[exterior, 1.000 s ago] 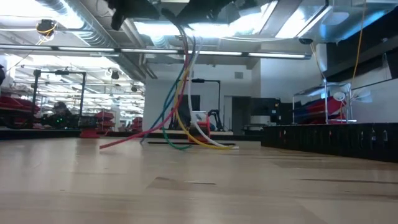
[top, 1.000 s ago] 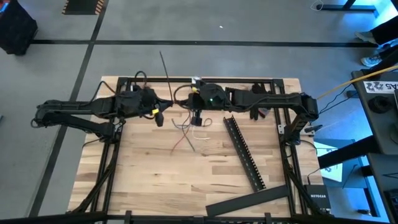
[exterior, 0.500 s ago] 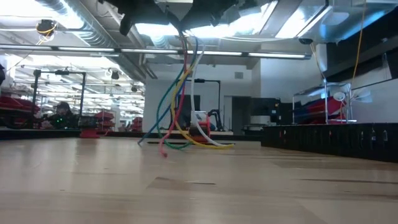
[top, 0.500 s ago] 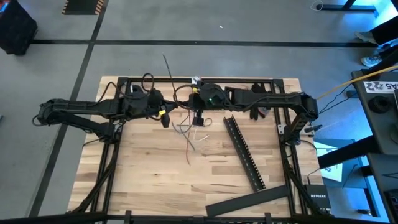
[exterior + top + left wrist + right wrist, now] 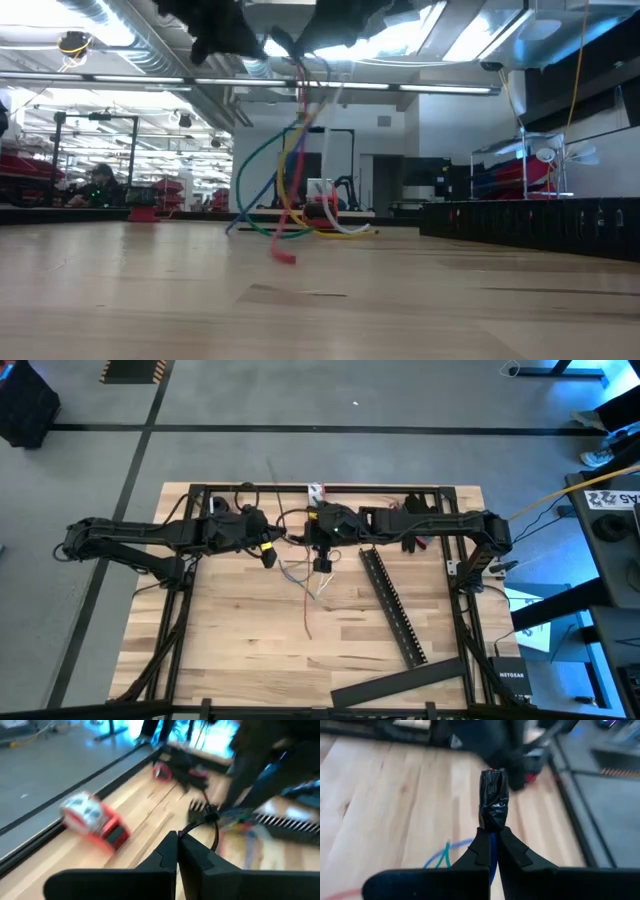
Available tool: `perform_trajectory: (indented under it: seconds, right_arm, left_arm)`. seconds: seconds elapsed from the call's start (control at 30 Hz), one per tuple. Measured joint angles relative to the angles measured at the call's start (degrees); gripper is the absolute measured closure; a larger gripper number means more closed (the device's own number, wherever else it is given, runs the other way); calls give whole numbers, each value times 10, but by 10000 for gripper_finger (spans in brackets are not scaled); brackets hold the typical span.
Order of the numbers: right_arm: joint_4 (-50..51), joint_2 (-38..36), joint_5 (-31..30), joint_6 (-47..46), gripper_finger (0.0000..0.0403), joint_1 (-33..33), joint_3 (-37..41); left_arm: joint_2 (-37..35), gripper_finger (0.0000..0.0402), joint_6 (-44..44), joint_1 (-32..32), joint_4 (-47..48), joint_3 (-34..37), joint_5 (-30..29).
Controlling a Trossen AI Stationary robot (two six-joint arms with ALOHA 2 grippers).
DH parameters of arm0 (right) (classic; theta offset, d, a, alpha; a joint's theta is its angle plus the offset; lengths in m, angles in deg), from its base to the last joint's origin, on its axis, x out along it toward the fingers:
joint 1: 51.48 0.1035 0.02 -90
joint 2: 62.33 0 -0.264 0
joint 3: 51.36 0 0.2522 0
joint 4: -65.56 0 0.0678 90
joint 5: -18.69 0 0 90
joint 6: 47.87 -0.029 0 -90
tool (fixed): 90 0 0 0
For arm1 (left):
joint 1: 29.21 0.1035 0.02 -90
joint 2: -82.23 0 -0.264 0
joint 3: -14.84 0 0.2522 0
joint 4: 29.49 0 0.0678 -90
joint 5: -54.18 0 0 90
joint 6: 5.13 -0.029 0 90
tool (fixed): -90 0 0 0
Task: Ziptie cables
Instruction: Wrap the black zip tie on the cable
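The cables (image 5: 306, 582) are a bunch of blue, red, green, yellow and white wires that hang below my right gripper (image 5: 322, 557) at the table's far middle. In the low view the cables (image 5: 290, 170) droop in loops. Their lower ends lie on the table, and the red end (image 5: 285, 257) dangles near it. My right gripper (image 5: 491, 845) is shut on the bunch. My left gripper (image 5: 267, 550), just left of it, is shut on a thin black strip (image 5: 210, 820) that runs to the bunch. My left gripper pinches the thin black strip (image 5: 186, 834) between its two fingertips, coming level from the table's left. The strip curls from the fingers toward the cable bunch, clear of the table. My right gripper pinches the bunch just below its black-wrapped end (image 5: 492, 802), which sticks out past the fingertips. A blue wire (image 5: 493, 845) shows between the fingers. The bunch hangs below, with its lower ends on the table.
A long black slotted bar (image 5: 393, 605) lies slanting right of the cables. A flat black bar (image 5: 395, 682) lies near the front edge. A red and white object (image 5: 92, 817) lies by the far edge. The black frame rails (image 5: 180, 620) run along the table's sides.
My left gripper has gone toward the table's right edge, closer to my right gripper. The red wire's free end has left the table on the left and swung toward the near edge, and now dangles. The other wires have bowed into wider loops.
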Motion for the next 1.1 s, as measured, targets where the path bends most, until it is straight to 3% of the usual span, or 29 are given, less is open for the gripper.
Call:
perform_trajectory:
  seconds: [0.13,0.3,0.47,0.7,0.9,1.1]
  right_arm:
    - [83,0,-10,-40,394,0,0]
    - [89,0,-5,-101,394,0,43]
    - [8,0,13,-161,394,7,128]
    - [-110,-1,29,-231,394,42,220]
    - [-117,-1,28,-245,393,47,226]
    - [-117,-1,18,-245,393,47,226]
  left_arm:
    - [-4,401,-2,-9,111,0,1]
    - [-2,401,-11,-25,223,34,11]
    - [0,401,28,-30,181,127,84]
    - [1,394,109,-40,160,219,119]
    - [0,332,113,-29,161,234,135]
    - [-9,276,86,-13,159,195,194]
